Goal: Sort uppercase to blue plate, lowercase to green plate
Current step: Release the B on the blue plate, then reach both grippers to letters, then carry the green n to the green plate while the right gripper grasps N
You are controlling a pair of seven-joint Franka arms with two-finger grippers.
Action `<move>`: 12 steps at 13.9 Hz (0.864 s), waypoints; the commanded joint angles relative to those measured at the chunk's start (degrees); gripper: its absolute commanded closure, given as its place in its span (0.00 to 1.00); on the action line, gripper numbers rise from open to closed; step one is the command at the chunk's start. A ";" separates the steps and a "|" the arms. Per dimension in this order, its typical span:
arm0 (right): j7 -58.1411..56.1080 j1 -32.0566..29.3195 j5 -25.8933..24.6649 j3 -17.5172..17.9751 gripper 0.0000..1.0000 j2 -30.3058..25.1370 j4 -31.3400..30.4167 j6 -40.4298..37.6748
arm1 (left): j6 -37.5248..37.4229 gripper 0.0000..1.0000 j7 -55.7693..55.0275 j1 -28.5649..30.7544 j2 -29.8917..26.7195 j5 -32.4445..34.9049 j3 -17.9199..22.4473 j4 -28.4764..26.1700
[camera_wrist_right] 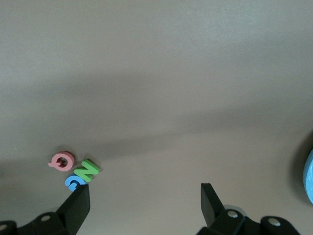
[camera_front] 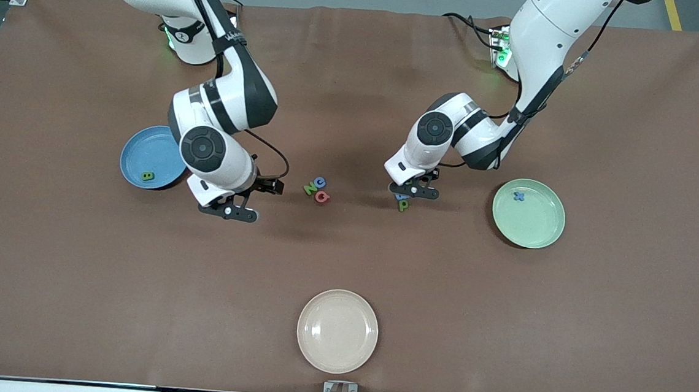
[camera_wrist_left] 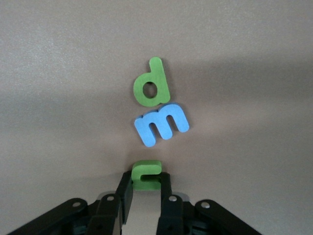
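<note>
Lowercase letters: the green n/u piece (camera_wrist_left: 145, 175) sits clamped between the left gripper's fingers (camera_wrist_left: 126, 193); the blue m piece (camera_wrist_left: 162, 125) and the green p (camera_wrist_left: 152, 84) lie on the tabletop (camera_front: 440, 301) just ahead of those fingertips, touching each other or nearly so.
Blue x (camera_front: 518, 196): lies in the green plate (camera_front: 537, 234), well apart from both grippers.
Uppercase letters: green N (camera_front: 310, 188), blue G (camera_front: 319, 183) and pinkish-red Q (camera_front: 322, 197) huddle together on the tabletop, between the two grippers, ahead of the right gripper's fingertips toward the left arm's end.
Green B (camera_front: 147, 176): rests in the blue plate (camera_front: 137, 156), beside the right arm's wrist.
Left gripper (camera_front: 414, 191): low at the tabletop, fingers closed on the n/u piece; it seems still to touch the cloth, though that is hard to judge.
Right gripper (camera_front: 234, 211): over bare tabletop next to the blue plate, fingers (camera_wrist_right: 78, 205) wide apart, holding nothing.
Cream plate (camera_front: 337, 330): near the front edge, well apart from both grippers.
</note>
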 commanded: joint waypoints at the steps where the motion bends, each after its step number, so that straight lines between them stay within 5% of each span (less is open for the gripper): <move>1: 0.28 -1.21 -1.23 -0.26 0.00 1.46 1.15 -0.13 | -0.59 0.96 -0.88 0.75 -0.37 1.95 0.03 0.30; 5: 2.98 -1.13 -1.41 -0.43 0.07 1.46 0.88 -0.40 | -7.24 0.96 4.99 4.00 -6.51 2.04 -0.32 -1.11; 12: 36.44 6.33 -0.79 -0.08 0.08 1.55 -8.25 13.02 | -8.59 0.96 24.66 16.99 -15.04 2.04 -0.76 -10.41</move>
